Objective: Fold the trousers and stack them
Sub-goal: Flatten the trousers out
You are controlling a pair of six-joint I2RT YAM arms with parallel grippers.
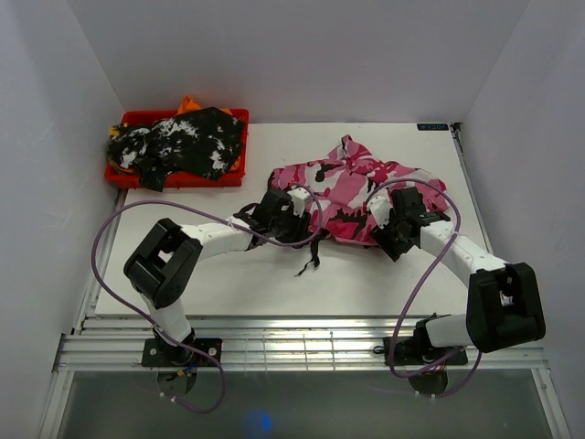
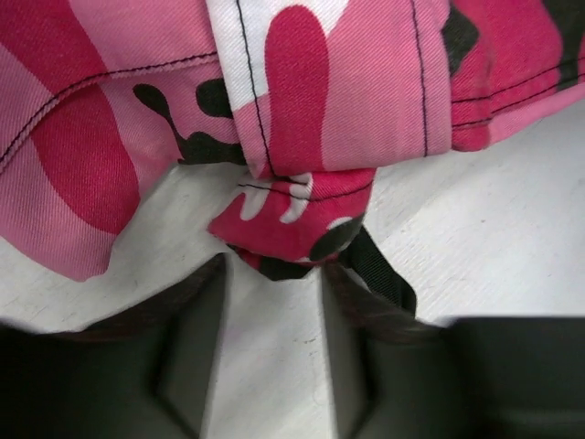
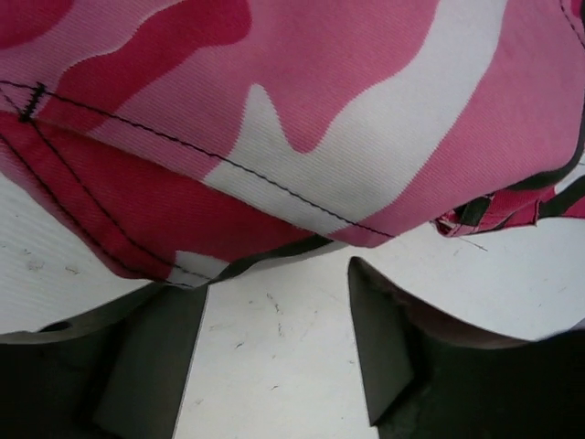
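I work in a lab test booth: plain white walls (image 1: 274, 55) box in my white table (image 1: 228, 288), aluminium rail (image 1: 292, 352) along the frame's bottom.

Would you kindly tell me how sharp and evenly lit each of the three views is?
Top external: soft even light, faint shadows, a blue glare spot at the bottom edge; left wrist: pink trousers stitching crisp, near fingers dark and soft; right wrist: weave sharp, fingers underexposed.

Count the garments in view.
2. The pink camo trousers lie on the table, centre-right; the black-and-white garment sits on the red tray at far left. An orange item peeks out behind it, so another may be hidden.
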